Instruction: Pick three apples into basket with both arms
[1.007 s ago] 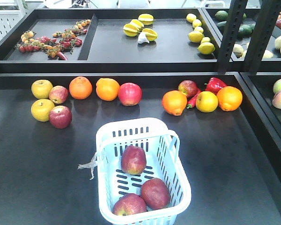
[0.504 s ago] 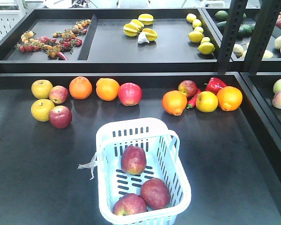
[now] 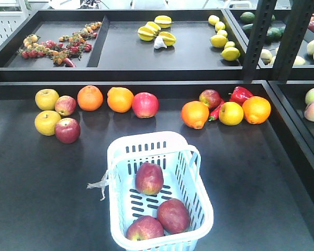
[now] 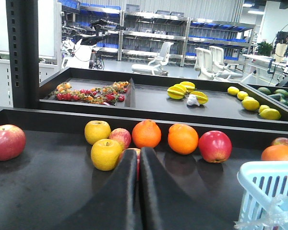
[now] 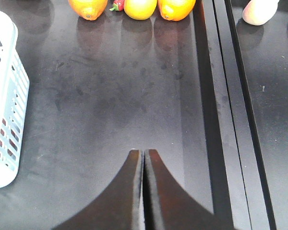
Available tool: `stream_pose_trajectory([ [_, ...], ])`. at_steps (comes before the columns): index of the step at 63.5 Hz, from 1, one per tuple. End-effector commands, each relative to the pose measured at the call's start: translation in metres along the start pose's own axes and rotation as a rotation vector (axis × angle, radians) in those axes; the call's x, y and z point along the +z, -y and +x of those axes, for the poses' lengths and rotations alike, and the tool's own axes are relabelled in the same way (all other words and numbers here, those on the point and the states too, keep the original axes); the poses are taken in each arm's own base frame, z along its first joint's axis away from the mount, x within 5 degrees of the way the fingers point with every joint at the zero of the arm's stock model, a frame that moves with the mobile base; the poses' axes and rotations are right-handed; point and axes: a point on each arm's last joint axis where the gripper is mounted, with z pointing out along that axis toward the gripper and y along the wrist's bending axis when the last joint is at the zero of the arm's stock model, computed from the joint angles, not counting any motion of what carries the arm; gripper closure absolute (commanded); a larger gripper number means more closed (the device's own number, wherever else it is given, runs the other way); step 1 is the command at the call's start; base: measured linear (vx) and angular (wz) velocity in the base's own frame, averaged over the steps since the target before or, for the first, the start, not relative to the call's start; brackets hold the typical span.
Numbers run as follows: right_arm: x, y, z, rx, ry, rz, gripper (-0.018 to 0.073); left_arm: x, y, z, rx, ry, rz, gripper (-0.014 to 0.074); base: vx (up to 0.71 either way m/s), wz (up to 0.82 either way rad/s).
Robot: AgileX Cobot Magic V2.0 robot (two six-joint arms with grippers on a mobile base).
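Resting in the basket (image 3: 199, 204), three apples (image 3: 149, 178), beside both empty grippers, left (image 4: 138, 165) and right (image 5: 143, 158), fingers pressed together.

1. Front view: high, tilted down over the table (image 3: 36, 183), facing the back trays; basket (image 3: 146, 144) nearest.
2. Left wrist: low, near table level, faces the fruit row; shares basket corner w/ front view.
3. Right wrist: looks down at table, basket side at left.
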Motion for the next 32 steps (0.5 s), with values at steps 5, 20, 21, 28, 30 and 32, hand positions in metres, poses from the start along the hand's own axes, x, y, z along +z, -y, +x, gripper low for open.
stream_pose_trajectory([
  [5,-0.0058,0.0017,-0.0120,-0.010,0.081,0.011,0.0568,-0.0009,0.0007,0.0000,-0.006,0.070,0.019,0.0603,0.00,0.00],
  [20,-0.0058,0.0017,-0.0119,-0.010,0.080,0.011,0.0568,-0.0050,0.0010,-0.0023,-0.006,0.114,0.025,0.0603,0.00,0.00],
  [21,-0.0058,0.0017,-0.0119,-0.010,0.080,0.011,0.0568,-0.0050,0.0010,-0.0023,-0.006,0.114,0.025,0.0603,0.00,0.00],
  [28,-0.0058,0.0017,-0.0121,-0.010,0.083,0.011,0.0568,-0.0050,0.0010,-0.0022,-0.006,0.113,0.024,0.0603,0.00,0.00],
  [30,-0.0058,0.0017,-0.0120,-0.010,0.081,0.011,0.0568,-0.0050,0.0010,-0.0025,-0.006,0.113,0.024,0.0603,0.00,0.00],
  [32,-0.0058,0.0017,-0.0120,-0.010,0.081,0.011,0.0568,-0.0049,0.0010,-0.0025,-0.006,0.113,0.025,0.0603,0.00,0.00],
])
